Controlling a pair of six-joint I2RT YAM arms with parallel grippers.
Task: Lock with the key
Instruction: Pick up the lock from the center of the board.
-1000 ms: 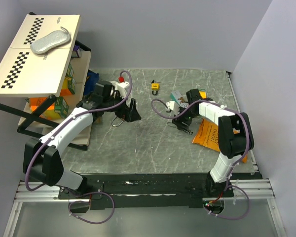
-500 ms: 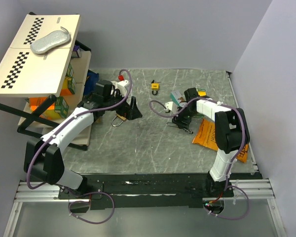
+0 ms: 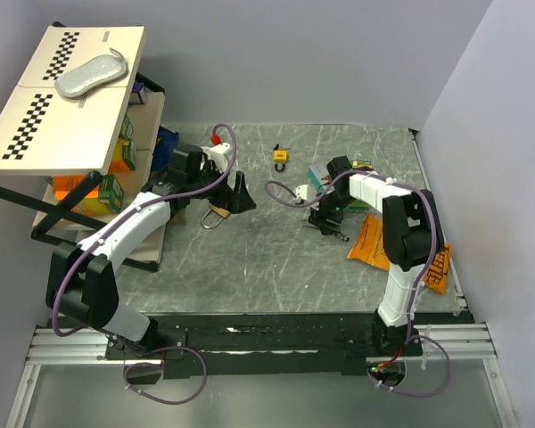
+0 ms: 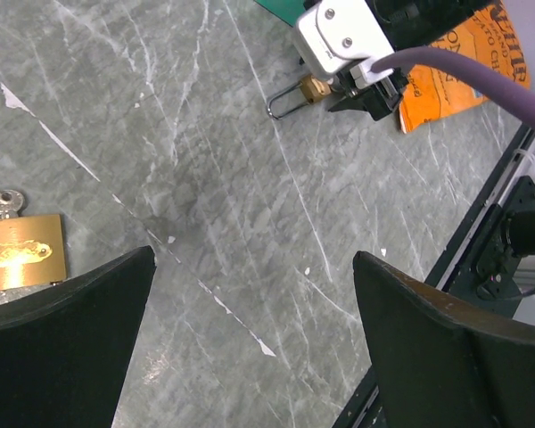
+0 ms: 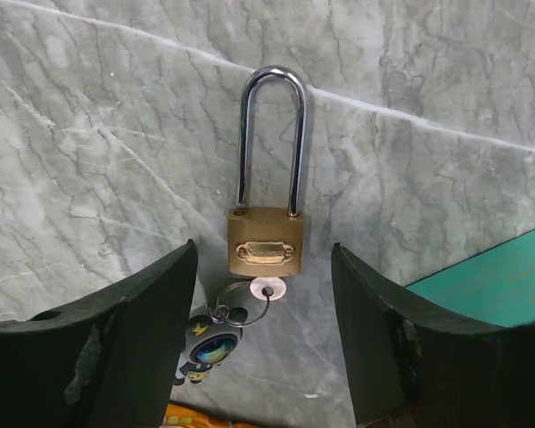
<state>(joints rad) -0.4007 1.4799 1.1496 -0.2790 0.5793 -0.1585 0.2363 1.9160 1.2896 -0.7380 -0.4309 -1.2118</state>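
A brass padlock (image 5: pixel 266 242) with a long steel shackle (image 5: pixel 272 134) lies flat on the grey marble table (image 5: pixel 89 152). A key (image 5: pixel 269 287) sits in its keyhole, with a ring and a small dark charm (image 5: pixel 209 349). My right gripper (image 5: pixel 263 254) is open, low over it, with one finger on each side of the body and not touching. It is at the centre right in the top view (image 3: pixel 325 217). A second brass padlock (image 4: pixel 18 251) with a key lies left of my open, empty left gripper (image 4: pixel 252 259), which shows in the top view (image 3: pixel 236 196).
A small yellow padlock (image 3: pixel 279 157) lies at the back of the table. An orange packet (image 3: pixel 374 241) and a green card (image 3: pixel 319 176) lie by the right arm. A shelf rack with a checkered top (image 3: pixel 71 89) stands at the left.
My right gripper has turned slightly over its padlock. My left gripper has edged slightly toward the back. Both padlocks lie where they were.
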